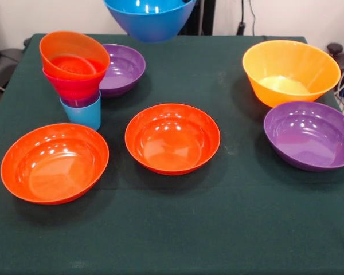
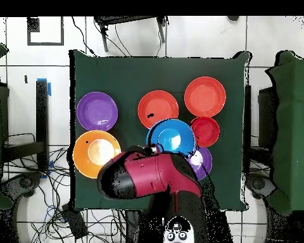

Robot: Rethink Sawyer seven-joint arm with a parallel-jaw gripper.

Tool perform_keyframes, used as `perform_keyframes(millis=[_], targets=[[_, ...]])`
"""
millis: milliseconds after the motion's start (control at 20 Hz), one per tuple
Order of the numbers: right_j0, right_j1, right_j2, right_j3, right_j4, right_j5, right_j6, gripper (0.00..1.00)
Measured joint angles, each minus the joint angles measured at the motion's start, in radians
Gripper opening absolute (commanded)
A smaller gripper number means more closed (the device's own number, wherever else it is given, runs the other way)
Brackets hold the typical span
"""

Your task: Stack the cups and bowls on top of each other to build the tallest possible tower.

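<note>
Medium blue bowl is hanging in the air at the top of the front view, well clear of the green worktop, upright, rim cut off by the picture edge. Claw itself is not showing in the front view; in the overhead view the red and black arm is covering the spot where it would be gripping, so cannot tell how the claw is set. Overhead, the blue bowl is sitting between the arm's end and the nearer orange-red bowl.

The tower is standing at the left of the front view: light blue cup at the bottom on the worktop, purple cup nested in it (only a thin band showing), small pink bowl above that, small orange bowl on top, tilted toward the camera. One wide purple bowl is lying just behind the tower, touching or nearly so.

Two wide orange-red bowls are resting on the worktop, one front-left, one centre, apart from each other. On the right, the large yellow-orange bowl is sitting behind the second wide purple bowl, close together.
</note>
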Motion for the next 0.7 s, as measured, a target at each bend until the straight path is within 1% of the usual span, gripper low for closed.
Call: perform_keyframes(millis=[100, 300, 350, 700], targets=[[-0.033, -0.010, 0.027, 0.000, -0.008, 0.000, 0.000, 0.00], [-0.075, -0.024, 0.063, 0.000, -0.022, 0.000, 0.000, 0.00], [-0.098, -0.033, 0.085, 0.001, -0.029, 0.000, 0.000, 0.00], [-0.153, -0.063, 0.154, 0.007, -0.043, 0.000, 0.000, 0.00]])
